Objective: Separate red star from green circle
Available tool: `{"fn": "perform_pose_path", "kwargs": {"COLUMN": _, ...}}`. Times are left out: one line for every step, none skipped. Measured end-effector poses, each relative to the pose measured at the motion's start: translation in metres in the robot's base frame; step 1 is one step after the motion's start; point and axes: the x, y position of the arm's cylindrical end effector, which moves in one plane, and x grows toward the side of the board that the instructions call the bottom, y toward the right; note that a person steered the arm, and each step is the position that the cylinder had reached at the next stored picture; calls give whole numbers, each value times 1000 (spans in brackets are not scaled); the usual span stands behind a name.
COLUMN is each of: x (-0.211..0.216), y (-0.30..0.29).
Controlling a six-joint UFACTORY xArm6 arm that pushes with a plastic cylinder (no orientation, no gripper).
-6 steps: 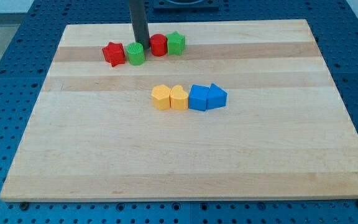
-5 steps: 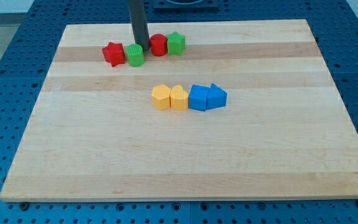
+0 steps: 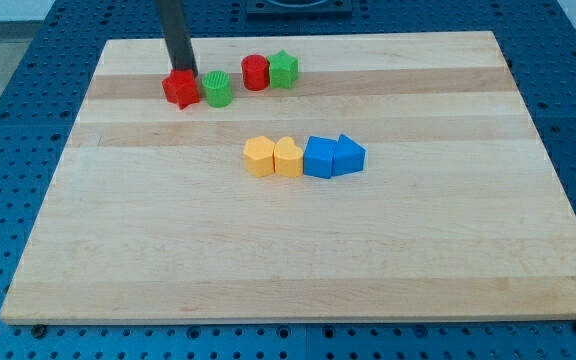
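The red star (image 3: 181, 89) lies near the top left of the wooden board (image 3: 298, 260). The green circle (image 3: 218, 89) sits just to its right, touching or almost touching it. My tip (image 3: 182, 72) stands right behind the red star, at its top edge, and the dark rod rises from there out of the view's top.
A red circle (image 3: 255, 72) and a green star (image 3: 284, 69) sit side by side to the right of the green circle. A row of two yellow blocks (image 3: 273, 157) and two blue blocks (image 3: 333, 156) lies at the board's middle.
My tip has moved left, from behind the green circle to behind the red star. The blocks have barely moved.
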Motion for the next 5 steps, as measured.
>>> {"fn": "perform_pose_path", "kwargs": {"x": 21, "y": -2}}
{"fn": "perform_pose_path", "kwargs": {"x": 25, "y": -2}}
{"fn": "perform_pose_path", "kwargs": {"x": 20, "y": -13}}
{"fn": "perform_pose_path", "kwargs": {"x": 20, "y": -50}}
{"fn": "perform_pose_path", "kwargs": {"x": 34, "y": -70}}
